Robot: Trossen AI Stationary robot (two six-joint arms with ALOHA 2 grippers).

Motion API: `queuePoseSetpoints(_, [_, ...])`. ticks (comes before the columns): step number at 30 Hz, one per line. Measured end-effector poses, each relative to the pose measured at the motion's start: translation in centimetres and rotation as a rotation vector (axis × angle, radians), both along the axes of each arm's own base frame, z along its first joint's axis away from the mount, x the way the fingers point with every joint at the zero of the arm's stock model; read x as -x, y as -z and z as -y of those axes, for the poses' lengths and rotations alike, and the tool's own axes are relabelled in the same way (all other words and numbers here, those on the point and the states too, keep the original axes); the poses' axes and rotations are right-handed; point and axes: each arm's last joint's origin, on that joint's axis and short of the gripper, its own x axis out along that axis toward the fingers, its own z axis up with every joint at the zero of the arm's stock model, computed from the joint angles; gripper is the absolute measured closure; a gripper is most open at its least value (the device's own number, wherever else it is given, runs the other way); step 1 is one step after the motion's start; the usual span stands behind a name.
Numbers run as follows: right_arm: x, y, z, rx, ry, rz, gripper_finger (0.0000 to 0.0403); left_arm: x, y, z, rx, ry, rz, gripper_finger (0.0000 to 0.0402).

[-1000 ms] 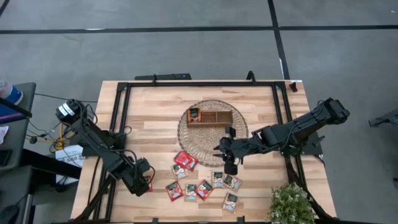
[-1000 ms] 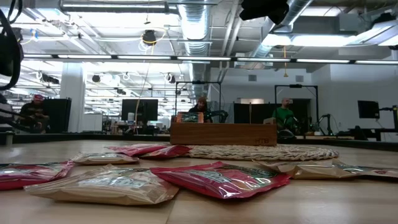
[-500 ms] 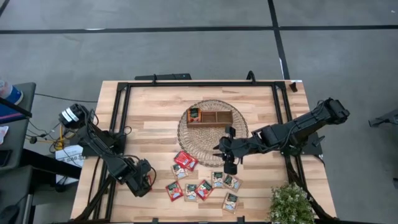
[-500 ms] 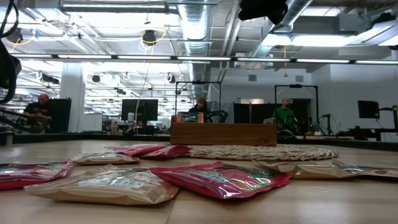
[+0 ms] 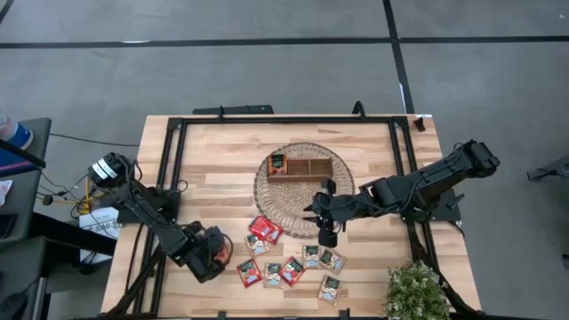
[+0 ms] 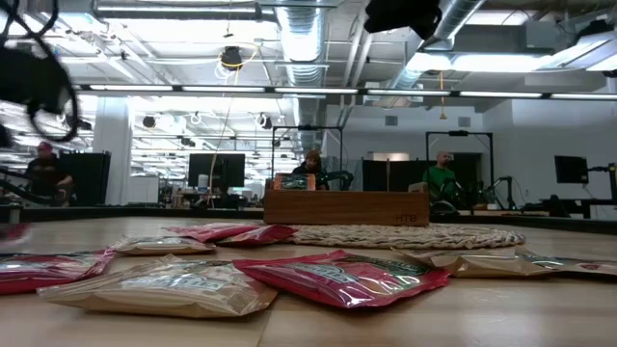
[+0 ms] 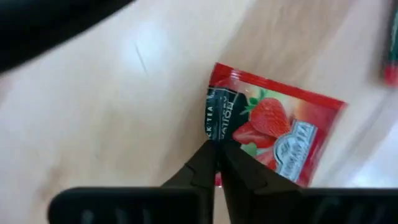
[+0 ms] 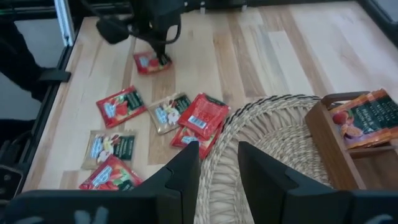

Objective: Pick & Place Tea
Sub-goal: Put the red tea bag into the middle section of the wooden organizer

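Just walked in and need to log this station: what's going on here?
A two-armed robot is sorting tea sachets. The left gripper has closed on the edge of a red strawberry tea sachet near the table's front left. The right gripper hovers open over the wicker mat, holding nothing. One sachet already sits in the wooden tray; about ten more sachets lie loose on the table.

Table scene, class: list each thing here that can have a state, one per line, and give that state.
left gripper: shut on the strawberry sachet, near the table's front left.
strawberry sachet: pinched at its edge.
right gripper: open, empty, over the wicker mat's rim.
wooden tray: on the mat, one sachet in its left compartment, the rest empty.
loose sachets: lying flat on the table.
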Motion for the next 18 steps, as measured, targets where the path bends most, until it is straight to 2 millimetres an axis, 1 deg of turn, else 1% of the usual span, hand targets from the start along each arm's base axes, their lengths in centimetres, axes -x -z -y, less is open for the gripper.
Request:
queuePoseSetpoints(5, [-0.5,-0.4,0.6,-0.019,0.023,0.049,0.0301,-1.7,-1.1,-0.7,-0.097,0.052,0.091,0.0401])
queuePoseSetpoints(11, [-1.1,-0.6,1.7,-0.031,0.058,0.083,0.0301,-4.0,-3.5,-1.1,-0.226,0.114,0.192,0.0401])
queuePoseSetpoints(13, [-1.6,-0.4,2.1,-0.041,0.063,0.089,0.0301,-4.6,-4.3,-1.0,-0.274,0.136,0.229,0.0401])
queuePoseSetpoints(16, [-2.5,0.3,2.4,-0.088,0.017,0.077,0.0301,-5.5,-5.7,-1.0,-0.340,0.158,0.288,0.0401])
queuePoseSetpoints(18, [-3.2,0.9,2.5,-0.124,-0.059,0.069,0.0301,-6.1,-6.6,-1.1,-0.382,0.164,0.325,0.0401])
